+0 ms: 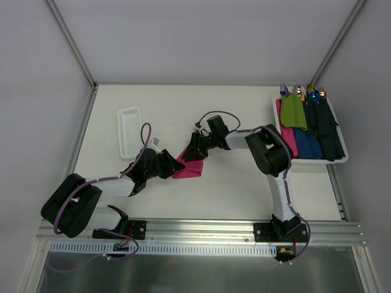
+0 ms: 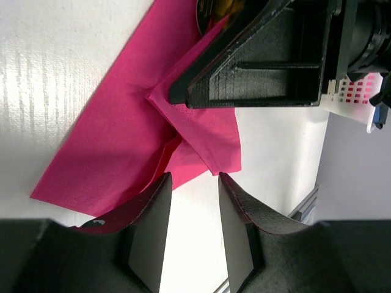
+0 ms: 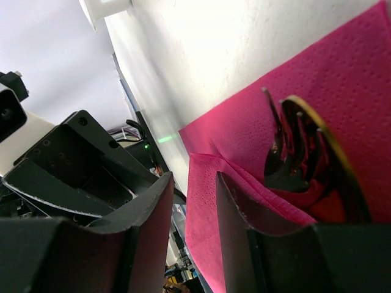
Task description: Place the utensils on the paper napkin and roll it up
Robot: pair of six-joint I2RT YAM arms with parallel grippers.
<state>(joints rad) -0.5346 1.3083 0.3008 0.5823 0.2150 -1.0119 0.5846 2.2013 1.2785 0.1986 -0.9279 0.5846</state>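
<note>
The paper napkin lies partly folded on the table between my two grippers. In the left wrist view the paper napkin shows a flap turned over its middle. Gold utensils, a fork and a spoon, lie on the paper napkin with the folded flap covering their lower parts. My left gripper is open at the napkin's near corner, with bare table between its fingers. My right gripper is open at the flap's edge, which lies against one finger. From above, the left gripper and right gripper nearly meet.
A white tray at the back right holds green and blue napkin rolls with utensil ends sticking out. A narrow empty white tray lies at the back left. A metal rail runs along the near edge.
</note>
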